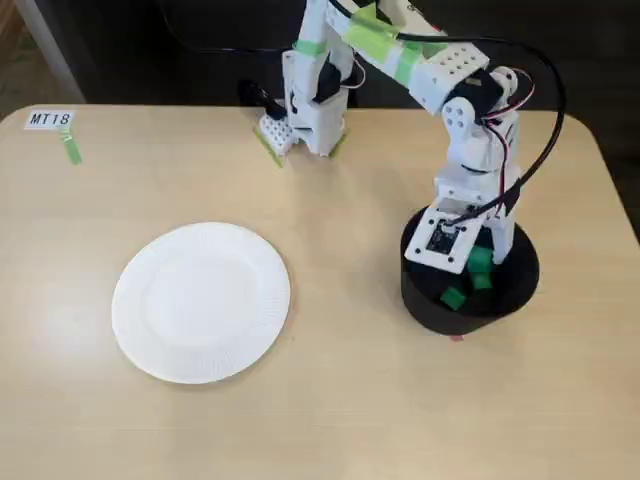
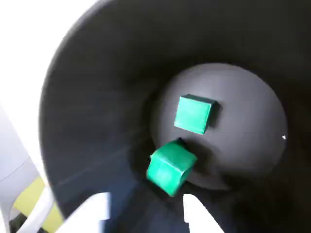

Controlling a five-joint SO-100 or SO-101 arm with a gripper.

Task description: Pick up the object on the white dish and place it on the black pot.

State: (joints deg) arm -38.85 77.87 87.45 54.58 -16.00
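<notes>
The black pot (image 1: 430,300) stands at the right of the table, and my gripper (image 1: 476,268) reaches down at a slant into its mouth. In the wrist view the pot's wall (image 2: 97,107) fills the frame. One green cube (image 2: 194,114) lies flat on the pot's floor. A second green cube (image 2: 171,166) sits tilted against the wall just beyond my gripper (image 2: 146,216), whose white fingertips (image 2: 99,208) stand apart and touch nothing. In the fixed view, green cubes (image 1: 453,297) show inside the pot beside the wrist. The white dish (image 1: 200,300) lies at the left with nothing on it.
The arm's base (image 1: 315,110) stands at the table's far edge with green tape strips. A paper label "MT18" (image 1: 50,119) and a green tape piece (image 1: 72,150) lie at the far left corner. The table's right edge runs close behind the pot.
</notes>
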